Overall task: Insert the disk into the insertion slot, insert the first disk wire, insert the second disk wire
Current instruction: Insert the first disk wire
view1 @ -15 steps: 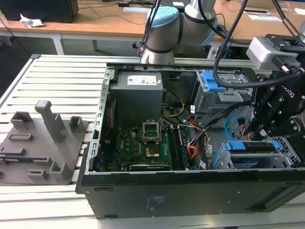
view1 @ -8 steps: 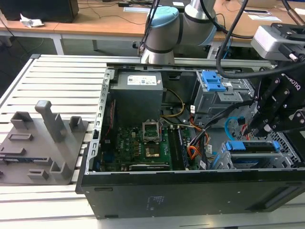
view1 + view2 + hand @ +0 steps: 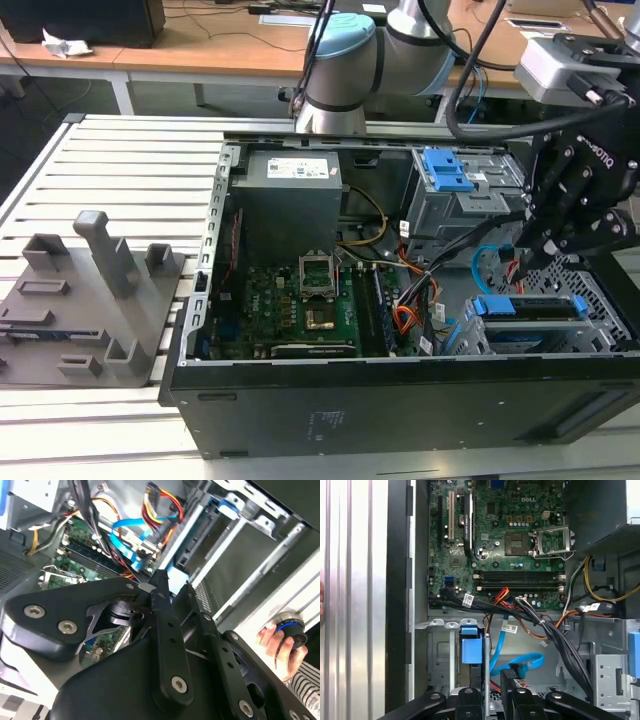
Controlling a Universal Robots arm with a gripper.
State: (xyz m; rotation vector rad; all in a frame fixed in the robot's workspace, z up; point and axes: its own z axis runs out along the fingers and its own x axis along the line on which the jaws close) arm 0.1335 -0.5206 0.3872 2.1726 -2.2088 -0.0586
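Seeing the disk already seated in the insertion slot, near right corner of the case. Hovering just above with the end effector, beside a loose blue wire. Gripper partly open. Looks like wire work remaining.

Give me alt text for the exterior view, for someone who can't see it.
A black robot gripper hangs inside an open black computer case, above a black hard drive in a blue plastic carrier that sits in a low perforated metal cage. A green motherboard lies in the case's left half.
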